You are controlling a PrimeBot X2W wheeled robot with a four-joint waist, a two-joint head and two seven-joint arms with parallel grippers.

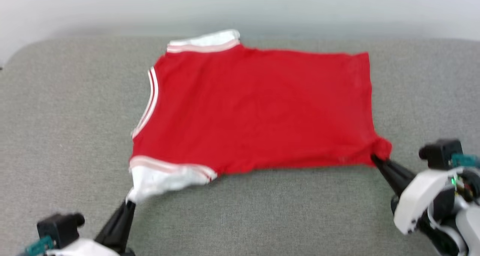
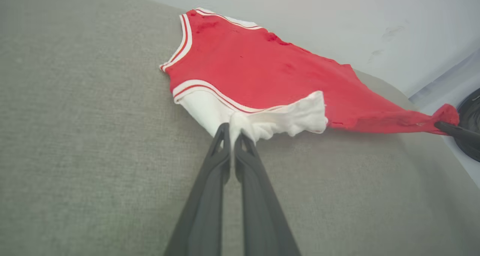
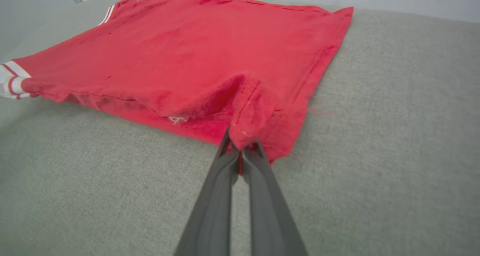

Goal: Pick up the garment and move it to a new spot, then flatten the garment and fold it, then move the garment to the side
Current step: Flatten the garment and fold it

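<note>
While the shirt [image 1: 258, 110] lay spread, plain red side up, in the middle of the counter [image 1: 67, 117], both hands were pinched tight on its near edge. The left hand [image 1: 129, 203], at seven o'clock in the head view, had its fingers closed on the tip of the white sleeve [image 1: 161, 181]. The right hand [image 1: 375, 159], at four o'clock, had its fingers closed on the red hem corner, which bunched up at the grip. The striped collar trim faced nine o'clock and the hem faced three o'clock. The far sleeve poked out at twelve. Bare counter lay all round the shirt: a broad strip toward six o'clock, wide room at nine and at three, and a narrower band at twelve before the far edge. The counter was covered in grey woven cloth, and its ten-o'clock corner was rounded. Behind it stood a pale, plain wall [image 1: 240, 5].
</note>
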